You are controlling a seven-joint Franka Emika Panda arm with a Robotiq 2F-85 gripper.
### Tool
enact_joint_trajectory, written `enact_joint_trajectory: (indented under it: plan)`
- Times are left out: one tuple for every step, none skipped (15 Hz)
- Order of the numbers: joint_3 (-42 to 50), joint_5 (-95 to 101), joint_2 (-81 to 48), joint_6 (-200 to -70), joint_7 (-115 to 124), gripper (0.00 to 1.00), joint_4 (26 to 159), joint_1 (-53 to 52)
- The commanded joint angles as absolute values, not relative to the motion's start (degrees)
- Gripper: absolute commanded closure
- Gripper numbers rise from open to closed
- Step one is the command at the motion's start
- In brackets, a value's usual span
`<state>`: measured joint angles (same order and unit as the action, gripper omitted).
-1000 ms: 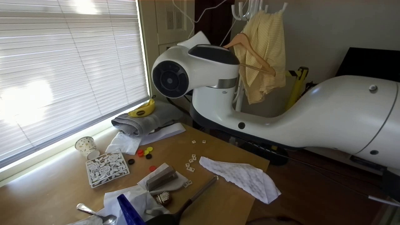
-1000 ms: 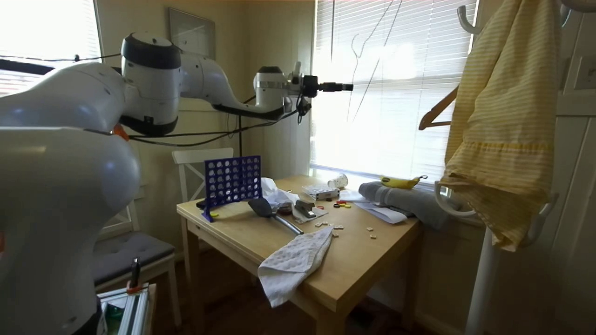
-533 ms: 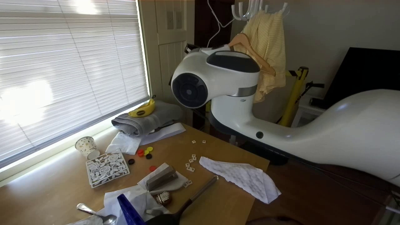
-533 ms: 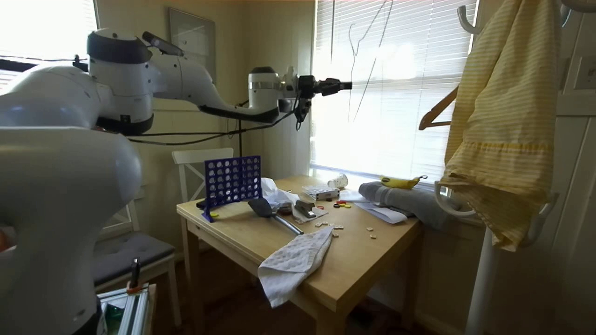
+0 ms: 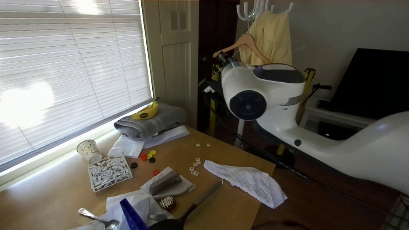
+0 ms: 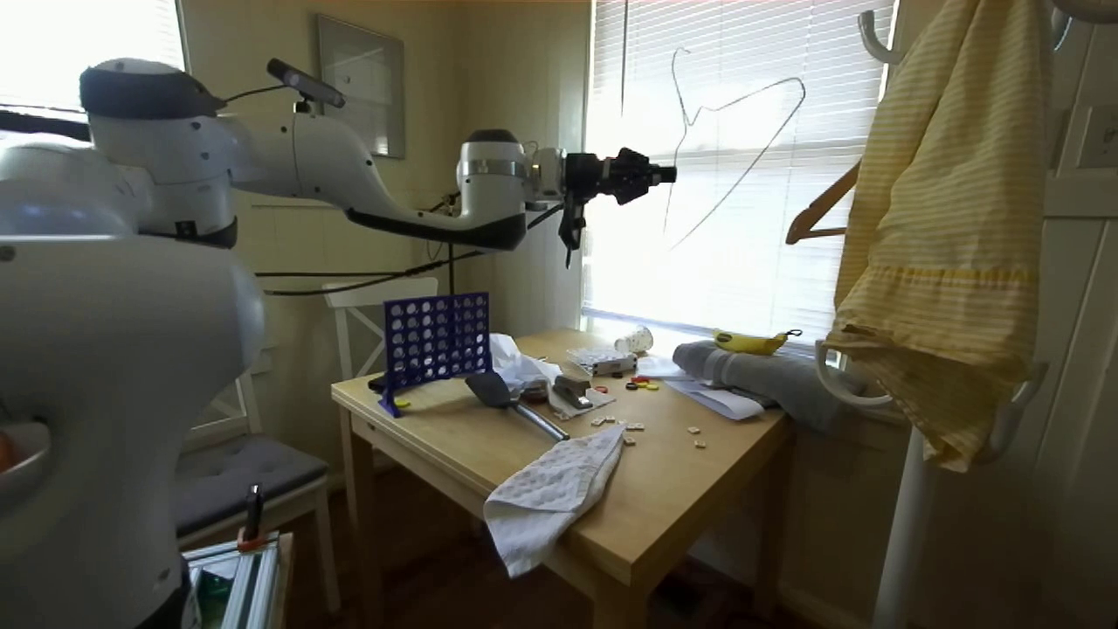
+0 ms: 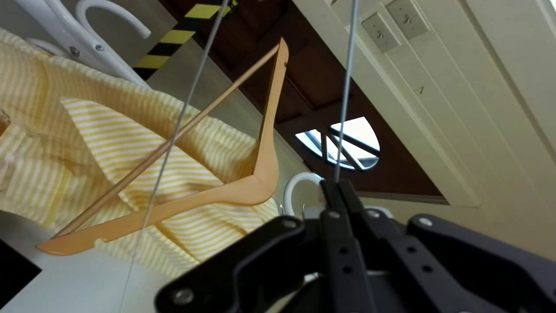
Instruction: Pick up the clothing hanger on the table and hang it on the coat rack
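Observation:
The clothing hanger is thin pale wire (image 6: pixel 801 83); in the wrist view its wire (image 7: pixel 346 87) runs down between my fingertips. My gripper (image 7: pixel 338 183) is shut on that wire. It holds the hanger in the air, well above the table (image 6: pixel 672 498), in front of the window in an exterior view (image 6: pixel 671 175). The white coat rack (image 6: pixel 908 524) stands to the right there, apart from the gripper. Its upper hooks (image 5: pixel 245 14) show in an exterior view, and a white hook (image 7: pixel 114 13) shows in the wrist view. Much of its pole is hidden by cloth and my arm.
A wooden hanger (image 5: pixel 247 40) and yellow striped cloth (image 6: pixel 952 227) hang on the rack. A yellow post (image 5: pixel 308 76) stands behind my arm. The table holds a grey towel (image 6: pixel 742 371), a white cloth (image 6: pixel 559 489), a blue game frame (image 6: pixel 437 341) and a spatula (image 6: pixel 524 411).
My wrist has moved right and down in an exterior view, toward the rack's side. The gripper has rolled, and the wire hanger has swung round so its wide shape shows. The grip is unchanged.

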<state>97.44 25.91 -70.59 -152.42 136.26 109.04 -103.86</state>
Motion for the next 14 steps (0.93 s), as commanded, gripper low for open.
enact_joint_trajectory:
  plan:
    - [102.04,22.05,-77.07,-156.54,138.58,0.99,118.90,-109.96]
    - [102.01,20.50,-78.60,-156.55,139.39,0.99,120.76,-111.22]
    - [102.27,18.98,-79.74,-156.68,139.53,0.99,122.73,-112.48]
    - [102.29,17.58,-80.66,-157.49,139.56,0.99,124.65,-113.65]
    - [102.10,16.18,-81.49,-159.15,139.57,0.99,126.36,-114.27]
    - [101.98,15.05,-82.25,-164.28,139.65,0.99,128.87,-114.42]
    - [101.63,13.15,-82.82,-168.24,139.30,0.99,130.56,-114.29]
    - [100.36,17.47,-79.66,-173.21,140.83,0.99,129.34,-112.91]
    - [100.46,10.46,-81.42,-166.92,133.90,0.99,127.82,-113.35]
    - [100.04,9.32,-81.47,-168.38,133.20,0.98,128.48,-113.16]
    - [99.96,8.01,-81.67,-168.23,132.00,0.98,128.47,-113.00]
    - [99.97,7.28,-81.81,-168.17,131.26,0.99,128.40,-113.01]
    - [100.69,6.20,-82.42,-167.58,130.51,0.99,127.54,-112.88]
    - [102.52,5.14,-83.77,-165.77,129.19,0.99,128.39,-113.16]
